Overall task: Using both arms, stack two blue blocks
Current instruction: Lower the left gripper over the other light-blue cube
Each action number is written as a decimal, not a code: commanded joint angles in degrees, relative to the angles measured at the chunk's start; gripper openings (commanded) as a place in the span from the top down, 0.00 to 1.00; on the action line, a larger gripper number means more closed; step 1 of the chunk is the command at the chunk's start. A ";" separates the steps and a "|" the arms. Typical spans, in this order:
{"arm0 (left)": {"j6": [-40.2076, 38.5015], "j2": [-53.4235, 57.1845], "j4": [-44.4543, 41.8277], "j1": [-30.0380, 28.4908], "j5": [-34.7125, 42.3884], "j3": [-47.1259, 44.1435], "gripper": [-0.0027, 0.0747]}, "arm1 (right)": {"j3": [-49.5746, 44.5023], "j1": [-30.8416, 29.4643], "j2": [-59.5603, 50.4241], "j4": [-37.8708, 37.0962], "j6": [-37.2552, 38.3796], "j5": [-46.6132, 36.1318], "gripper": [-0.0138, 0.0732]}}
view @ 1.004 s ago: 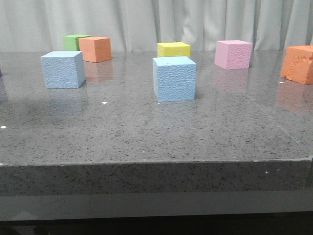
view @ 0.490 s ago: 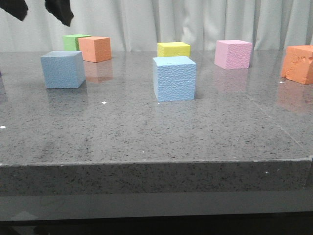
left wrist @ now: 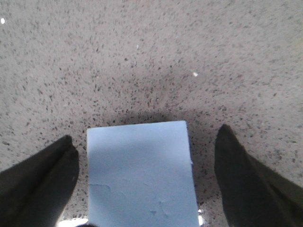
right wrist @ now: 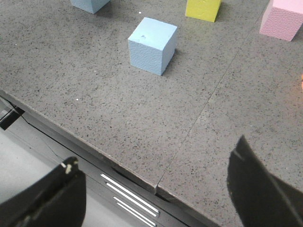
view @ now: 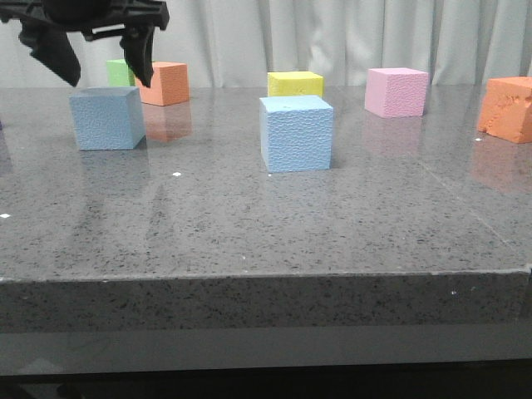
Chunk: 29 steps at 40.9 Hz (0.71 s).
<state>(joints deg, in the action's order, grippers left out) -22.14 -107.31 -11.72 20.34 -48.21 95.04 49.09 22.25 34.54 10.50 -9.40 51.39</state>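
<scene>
Two sky-blue foam cubes stand on the grey table. One blue cube [view: 106, 117] is at the left, the other blue cube [view: 296, 133] is near the middle. My left gripper [view: 103, 71] hangs open just above the left cube, a finger on each side of its top. In the left wrist view that cube [left wrist: 140, 172] lies between the two black fingers [left wrist: 40, 182], untouched. My right gripper [right wrist: 156, 170] is open and empty over the table's front edge, outside the front view. Its wrist view shows the middle blue cube [right wrist: 152, 45] farther in.
A green cube [view: 121, 71] and an orange cube [view: 165, 83] stand behind the left blue cube. A yellow cube [view: 295, 83] and a pink cube [view: 396, 91] stand at the back. A rough orange cube [view: 507, 109] is at the far right. The table's front edge [view: 266, 278] runs across.
My left gripper has come down from the top left of the front view and now straddles the top of the left blue cube. The cubes have not moved.
</scene>
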 commanded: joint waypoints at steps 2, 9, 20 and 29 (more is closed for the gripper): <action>-2.89 1.32 -0.12 -0.42 2.47 2.01 0.23 | 1.38 -0.47 0.11 0.75 -0.70 -3.63 0.14; -3.19 -0.33 0.14 -0.45 2.47 2.01 0.23 | 1.38 -0.47 0.11 0.75 -0.70 -3.63 0.14; -3.19 -1.34 1.13 -0.45 2.47 2.01 0.33 | 1.38 -0.47 0.11 0.75 -0.70 -3.63 0.14; -0.03 -1.23 2.78 -0.45 2.48 2.01 0.41 | 1.38 -0.47 0.11 0.75 -0.70 -3.63 0.14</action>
<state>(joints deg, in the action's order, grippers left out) -24.41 -111.58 -10.32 20.09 -48.21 95.29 49.09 22.25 34.54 10.50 -9.40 51.39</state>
